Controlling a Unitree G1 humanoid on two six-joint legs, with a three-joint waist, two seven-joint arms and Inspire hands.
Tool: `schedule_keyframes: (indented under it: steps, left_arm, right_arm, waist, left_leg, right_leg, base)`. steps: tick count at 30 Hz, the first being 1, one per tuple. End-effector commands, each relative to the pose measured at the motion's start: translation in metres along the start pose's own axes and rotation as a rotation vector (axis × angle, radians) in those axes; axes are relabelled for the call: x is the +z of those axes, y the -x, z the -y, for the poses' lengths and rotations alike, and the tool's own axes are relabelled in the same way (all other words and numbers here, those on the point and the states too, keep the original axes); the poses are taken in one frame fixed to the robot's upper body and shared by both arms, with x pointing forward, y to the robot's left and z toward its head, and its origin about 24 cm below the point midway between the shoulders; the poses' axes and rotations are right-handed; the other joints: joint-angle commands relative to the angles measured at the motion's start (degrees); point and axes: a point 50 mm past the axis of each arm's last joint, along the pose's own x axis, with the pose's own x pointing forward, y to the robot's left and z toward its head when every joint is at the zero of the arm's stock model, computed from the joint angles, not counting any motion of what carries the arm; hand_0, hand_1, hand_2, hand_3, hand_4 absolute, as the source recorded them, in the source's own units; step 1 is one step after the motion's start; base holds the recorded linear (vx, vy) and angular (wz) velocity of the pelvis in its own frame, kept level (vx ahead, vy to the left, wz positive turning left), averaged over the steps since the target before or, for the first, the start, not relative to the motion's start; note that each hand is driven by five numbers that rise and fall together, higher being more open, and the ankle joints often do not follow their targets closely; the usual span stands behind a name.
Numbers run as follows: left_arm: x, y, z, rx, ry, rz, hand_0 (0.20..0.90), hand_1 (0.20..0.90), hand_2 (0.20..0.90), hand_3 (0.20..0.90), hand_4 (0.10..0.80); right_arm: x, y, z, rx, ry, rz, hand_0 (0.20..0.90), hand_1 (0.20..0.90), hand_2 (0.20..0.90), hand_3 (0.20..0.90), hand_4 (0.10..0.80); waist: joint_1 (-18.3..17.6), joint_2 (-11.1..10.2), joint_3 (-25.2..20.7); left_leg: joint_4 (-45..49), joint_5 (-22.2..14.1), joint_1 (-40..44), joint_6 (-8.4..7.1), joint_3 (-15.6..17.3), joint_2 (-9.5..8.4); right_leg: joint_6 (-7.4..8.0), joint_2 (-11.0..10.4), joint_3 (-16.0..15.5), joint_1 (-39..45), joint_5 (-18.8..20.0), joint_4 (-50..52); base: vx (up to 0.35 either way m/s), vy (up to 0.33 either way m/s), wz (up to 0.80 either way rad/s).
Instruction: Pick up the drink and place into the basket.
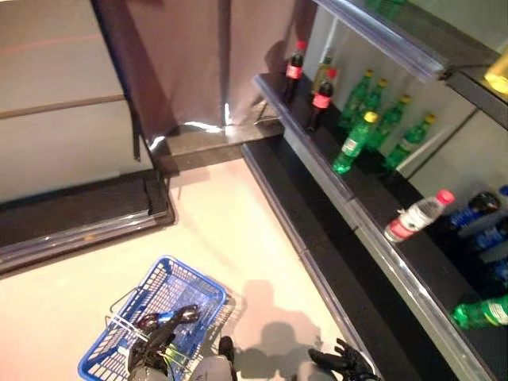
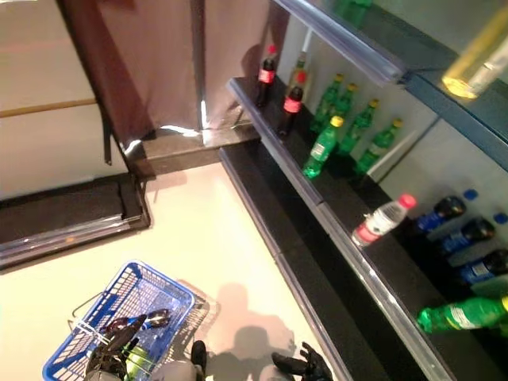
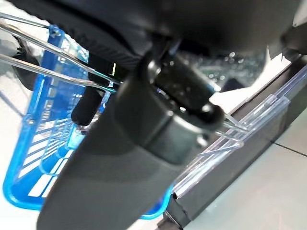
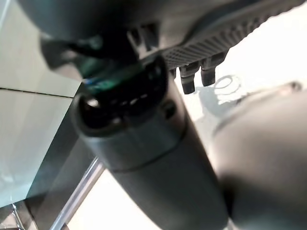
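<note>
A blue wire basket (image 1: 194, 287) hangs low at the lower left. My left hand (image 1: 149, 349) is curled round its metal handle (image 3: 57, 76). Inside the basket lies a dark bottle with a blue label (image 1: 168, 317), and something green (image 2: 136, 361) shows beside my hand. My right hand (image 1: 343, 363) sits at the bottom edge near the shelf base, fingers spread and holding nothing. On the black shelf (image 1: 373, 213) to the right stand cola bottles (image 1: 321, 99) and green bottles (image 1: 353, 143). A clear water bottle with a pink cap (image 1: 417, 216) stands upright there.
Dark bottles with blue caps (image 1: 476, 208) and a green bottle standing upright (image 1: 482, 312) fill the shelf's near end. A lower black ledge (image 1: 317, 238) runs along the shelf front. A brown curtain (image 1: 190, 63) and a dark step (image 1: 79, 218) stand behind.
</note>
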Motion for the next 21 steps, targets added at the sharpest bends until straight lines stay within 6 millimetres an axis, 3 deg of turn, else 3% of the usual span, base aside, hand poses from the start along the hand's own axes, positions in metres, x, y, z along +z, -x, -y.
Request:
schedule_keyframes:
  steps: [1,4,7,9,10,11,12,14,15,16,18,20,21]
  left_arm:
    - [0.043,0.003,0.068,-0.291,0.010,0.255,0.300,0.300,0.300,0.200,0.100]
    - [0.027,0.002,0.068,-0.296,0.003,0.203,0.300,0.300,0.300,0.200,0.100]
    - [0.014,0.003,0.059,-0.275,-0.030,0.173,0.300,0.300,0.300,0.200,0.100]
    - [0.007,0.002,0.044,-0.228,-0.059,0.155,0.300,0.300,0.300,0.200,0.100]
    - [0.004,0.002,0.041,-0.215,-0.069,0.147,0.300,0.300,0.300,0.200,0.100]
    - [0.000,0.002,0.036,-0.192,-0.088,0.129,0.300,0.300,0.300,0.200,0.100]
    - [-0.006,0.001,0.030,-0.145,-0.109,0.101,0.300,0.300,0.300,0.200,0.100]
    - [-0.014,0.000,0.021,-0.087,-0.125,0.070,0.300,0.300,0.300,0.200,0.100]
    - [-0.016,-0.001,0.016,-0.070,-0.126,0.066,0.300,0.300,0.300,0.200,0.100]
    - [-0.019,-0.001,0.010,-0.034,-0.111,0.054,0.300,0.300,0.300,0.200,0.100]
    - [-0.019,-0.004,-0.004,0.033,-0.045,0.029,0.300,0.300,0.300,0.200,0.100]
    - [-0.018,-0.004,-0.016,0.063,-0.041,0.021,0.300,0.300,0.300,0.200,0.100]
    - [-0.020,-0.003,-0.026,0.091,-0.034,0.012,0.300,0.300,0.300,0.200,0.100]
  right_arm:
    - [-0.035,0.012,0.053,-0.171,0.002,-0.125,0.900,0.900,0.900,0.900,0.800]
    - [-0.035,0.010,0.058,-0.196,-0.038,-0.146,0.900,0.900,0.900,0.900,0.800]
    - [-0.033,0.008,0.055,-0.199,-0.038,-0.159,0.900,0.900,0.900,0.900,0.800]
    - [-0.038,0.010,0.058,-0.208,-0.037,-0.174,0.900,0.900,0.900,0.900,0.800]
    - [-0.041,0.011,0.059,-0.214,-0.039,-0.181,0.900,0.900,0.900,0.900,0.800]
    - [-0.044,0.013,0.061,-0.229,-0.047,-0.195,0.900,0.900,0.900,0.900,0.800]
    - [-0.047,0.014,0.061,-0.246,-0.053,-0.213,0.900,0.900,0.900,0.900,0.800]
    - [-0.046,0.015,0.064,-0.235,-0.004,-0.186,0.900,0.900,0.900,0.900,0.800]
    - [-0.043,0.014,0.064,-0.226,0.026,-0.161,0.900,0.900,0.900,0.900,0.800]
    - [-0.034,0.011,0.062,-0.216,0.062,-0.132,0.900,0.900,0.900,0.900,0.800]
    - [-0.022,0.007,0.060,-0.193,0.071,-0.080,0.900,0.900,0.900,0.900,0.800]
    - [-0.007,0.002,0.056,-0.170,0.080,-0.038,0.900,0.900,0.900,0.900,0.800]
    - [0.000,-0.001,0.053,-0.159,0.091,-0.027,0.900,0.900,0.900,0.900,0.800]
  waist:
    - [-0.6,0.3,-4.0]
    - [-0.8,-0.2,-3.5]
    - [-1.3,-0.7,-2.4]
    - [-2.1,-0.3,-2.7]
    - [-2.5,0.2,-2.9]
    - [-3.4,0.7,-3.7]
    - [-4.4,1.2,-4.8]
    - [-5.2,1.3,-5.5]
    - [-4.9,1.0,-5.6]
    - [-4.1,0.5,-5.5]
    - [-2.5,-0.6,-4.9]
    - [-0.5,-1.2,-3.9]
    - [0.7,-0.8,-3.7]
  left_leg:
    - [8.7,-8.2,-0.8,-2.97,2.5,-2.51]
    - [11.8,-10.5,-1.6,-2.92,2.0,-4.55]
    - [17.4,-15.5,-0.4,-2.55,3.0,-5.40]
    - [22.8,-17.5,2.1,-2.77,4.6,-4.86]
    - [25.3,-17.2,3.2,-3.15,4.9,-3.95]
    - [29.4,-14.8,4.4,-4.32,4.8,-2.52]
    - [35.6,-9.2,5.1,-6.51,3.8,-0.60]
    - [46.0,-3.2,3.2,-8.39,2.0,-0.10]
    - [50.6,-1.8,1.3,-8.43,1.8,-0.63]
    - [53.3,-3.4,-3.3,-6.89,2.7,-0.69]
    - [52.1,-6.7,-11.3,-3.82,2.5,-0.69]
    - [41.1,-8.3,-12.6,-2.35,-0.1,-0.56]
    - [25.1,-5.2,-10.8,-4.03,-3.8,1.77]
  right_leg:
    - [0.61,3.2,2.3,2.3,15.3,-18.7]
    - [1.64,3.6,1.5,-1.3,20.7,-22.8]
    - [2.58,2.4,-2.8,-5.4,23.6,-21.5]
    - [1.49,2.2,-5.8,-6.7,22.7,-18.9]
    - [0.71,2.7,-5.6,-6.3,21.7,-18.5]
    - [-0.64,3.5,-4.7,-6.2,20.3,-17.5]
    - [-2.22,4.4,-3.9,-6.1,18.8,-15.9]
    - [-4.34,4.5,-4.1,-4.5,17.2,-15.6]
    - [-4.76,4.4,-4.3,-3.4,16.8,-15.7]
    - [-4.97,4.5,-2.9,-1.4,15.9,-16.2]
    - [-4.44,4.2,0.8,0.8,14.7,-15.7]
    - [-3.81,3.7,4.3,3.1,13.5,-15.3]
    - [-3.22,4.3,7.1,5.1,12.2,-16.0]
  base:
    - [0.353,0.100,0.73]
    - [0.363,0.072,0.53]
    - [0.483,0.060,0.21]
    - [0.637,0.067,-0.18]
    - [0.591,0.034,-0.32]
    - [0.513,-0.001,-0.16]
    - [0.546,-0.005,0.01]
    - [0.532,0.010,0.26]
    - [0.504,0.018,0.37]
    - [0.439,0.044,0.02]
    - [0.423,0.121,-0.67]
    - [0.458,0.238,-1.00]
    - [0.560,0.314,-1.07]
